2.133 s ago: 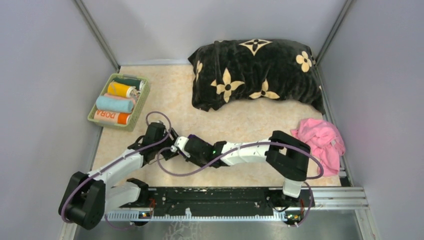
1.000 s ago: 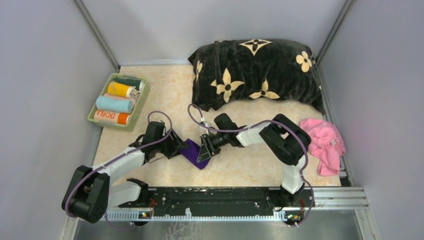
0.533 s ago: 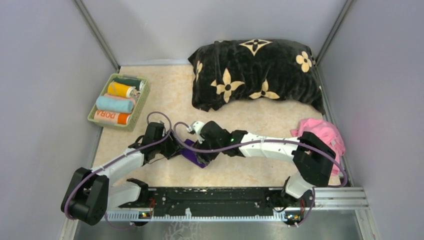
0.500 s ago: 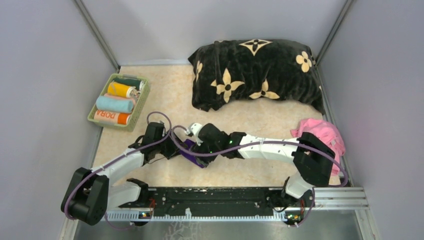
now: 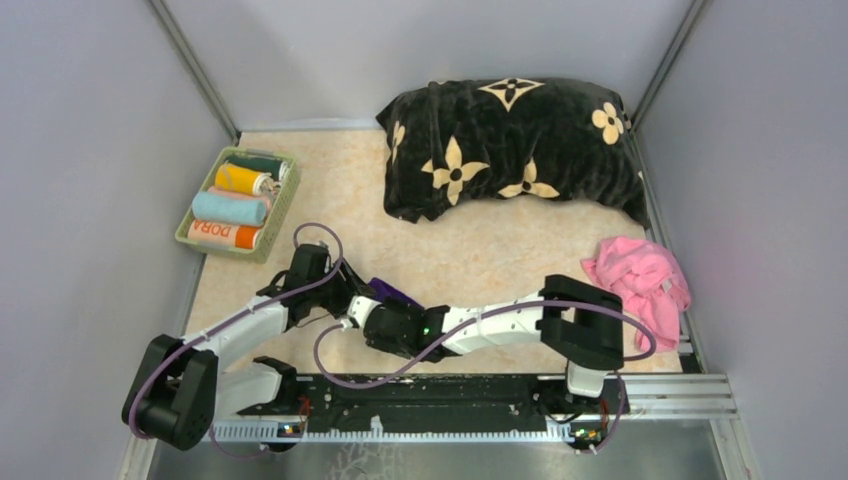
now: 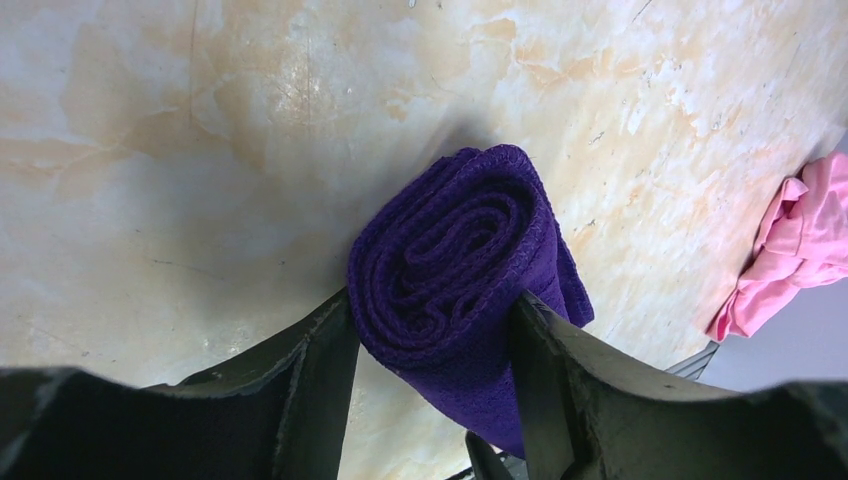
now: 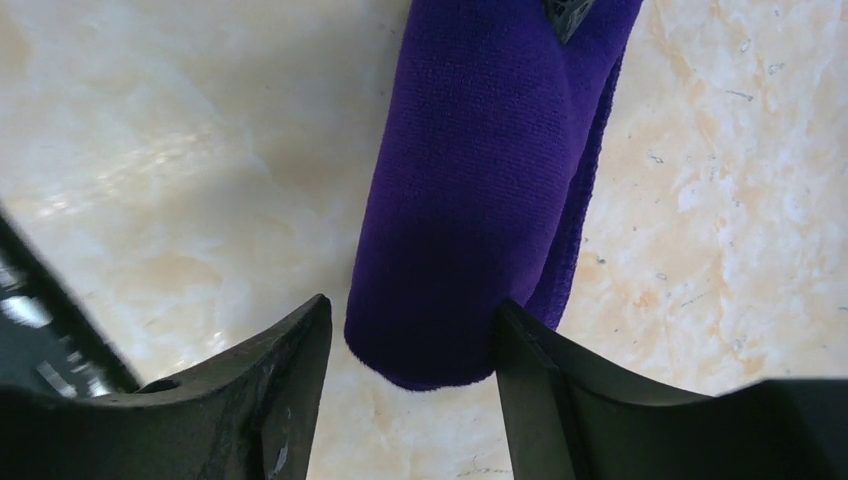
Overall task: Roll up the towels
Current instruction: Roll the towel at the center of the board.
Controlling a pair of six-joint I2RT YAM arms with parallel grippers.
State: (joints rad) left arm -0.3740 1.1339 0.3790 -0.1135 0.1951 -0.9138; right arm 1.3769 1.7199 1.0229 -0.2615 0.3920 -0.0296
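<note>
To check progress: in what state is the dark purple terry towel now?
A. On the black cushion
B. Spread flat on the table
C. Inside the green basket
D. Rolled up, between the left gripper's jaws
D: the left wrist view shows the dark purple terry towel as a spiral roll, with the jaws of the left gripper against both sides.

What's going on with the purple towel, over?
Left tool opening around the rolled purple towel. Right tool straddles its other end, grip unclear. Nothing in the way; pink towel unrolled, far right.
</note>
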